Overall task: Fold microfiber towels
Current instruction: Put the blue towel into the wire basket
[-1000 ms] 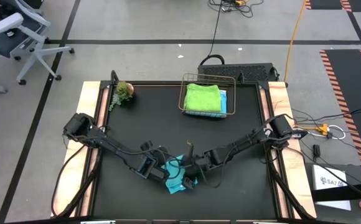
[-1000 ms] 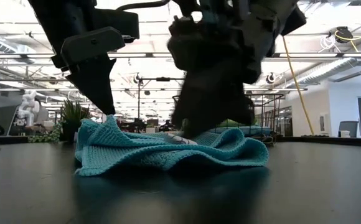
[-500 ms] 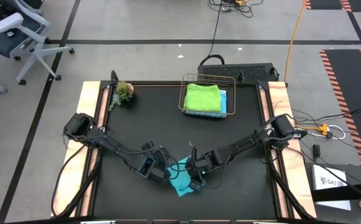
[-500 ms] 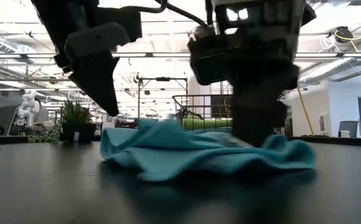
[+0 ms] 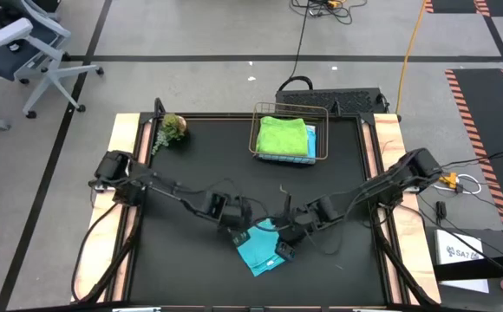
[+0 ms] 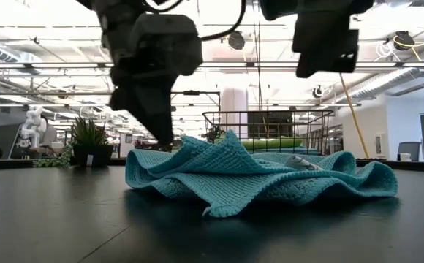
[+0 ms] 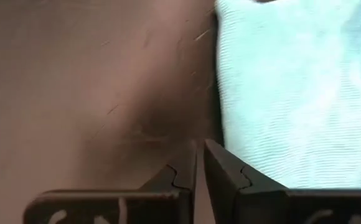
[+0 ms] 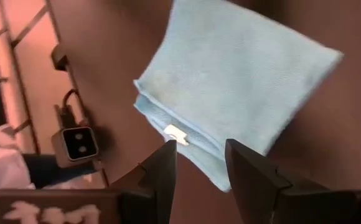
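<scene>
A teal microfiber towel [image 5: 260, 253] lies folded and rumpled on the black table near its front edge, with a white tag [image 8: 175, 134] at one folded edge. My left gripper [image 7: 199, 163] is shut and points down at the table beside the towel's left edge [image 6: 135, 172]. My right gripper [image 8: 199, 149] hangs open and empty, well above the towel's right part [image 6: 343, 179]. Folded lime green [image 5: 283, 136] and blue [image 5: 311, 142] towels lie in the wire basket. My left gripper's shut fingertips [image 7: 215, 155] stand right at the teal towel's left edge [image 7: 225, 124], coming from above. I cannot tell whether they touch the cloth or only the table beside it.
The wire basket [image 5: 290, 111] stands at the table's far side, right of the middle. A small green plant [image 5: 172, 128] sits at the far left corner. The low camera [image 8: 75, 144] stands at the table's front edge. Bare black table lies to the left and right of the teal towel.
My right gripper has risen from the teal towel and now hangs clear above it. My left gripper has swung toward the table's right edge along the towel's left side and has turned. The towel has slid a little rightward and lies flatter and more spread.
</scene>
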Action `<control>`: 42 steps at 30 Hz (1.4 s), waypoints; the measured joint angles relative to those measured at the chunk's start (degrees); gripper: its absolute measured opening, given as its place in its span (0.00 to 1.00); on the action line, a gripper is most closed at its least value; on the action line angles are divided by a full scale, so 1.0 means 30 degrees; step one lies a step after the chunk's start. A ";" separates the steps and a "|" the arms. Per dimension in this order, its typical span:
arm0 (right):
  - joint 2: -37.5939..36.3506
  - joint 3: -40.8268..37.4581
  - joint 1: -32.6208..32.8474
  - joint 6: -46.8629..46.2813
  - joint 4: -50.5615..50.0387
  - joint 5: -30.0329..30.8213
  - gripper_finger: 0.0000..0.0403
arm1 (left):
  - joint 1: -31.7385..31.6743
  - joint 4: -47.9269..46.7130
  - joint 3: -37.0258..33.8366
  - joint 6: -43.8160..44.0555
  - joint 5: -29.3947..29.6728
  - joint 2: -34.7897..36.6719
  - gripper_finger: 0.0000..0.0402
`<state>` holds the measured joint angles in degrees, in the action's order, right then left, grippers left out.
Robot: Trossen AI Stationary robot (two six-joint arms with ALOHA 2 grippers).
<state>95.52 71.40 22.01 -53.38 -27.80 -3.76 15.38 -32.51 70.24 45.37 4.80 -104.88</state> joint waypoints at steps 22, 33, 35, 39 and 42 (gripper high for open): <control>-0.1377 0.0004 0.2410 -0.4086 -0.3976 0.1320 0.32 | -0.1611 0.2991 -0.0007 -0.3415 -0.4551 -0.1570 0.44; -0.1378 0.0004 0.3289 -0.5622 -0.4033 0.2332 0.32 | -0.1765 0.5312 0.0089 -0.1875 -0.6404 -0.3351 0.47; -0.1377 0.0004 0.3321 -0.5706 -0.4035 0.2351 0.32 | -0.1765 0.5413 0.0160 -0.1868 -0.6384 -0.3378 0.46; -0.1377 0.0004 0.3326 -0.5728 -0.4127 0.2387 0.32 | -0.1732 0.5460 0.0168 -0.1497 -0.5842 -0.3402 0.38; -0.1377 0.0004 0.3326 -0.5728 -0.4127 0.2617 0.32 | -0.1663 0.5480 0.0167 -0.1519 -0.5149 -0.3425 0.24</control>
<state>91.39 71.42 31.99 -70.57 -40.18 4.09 10.39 -16.07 70.74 40.81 -10.65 -115.15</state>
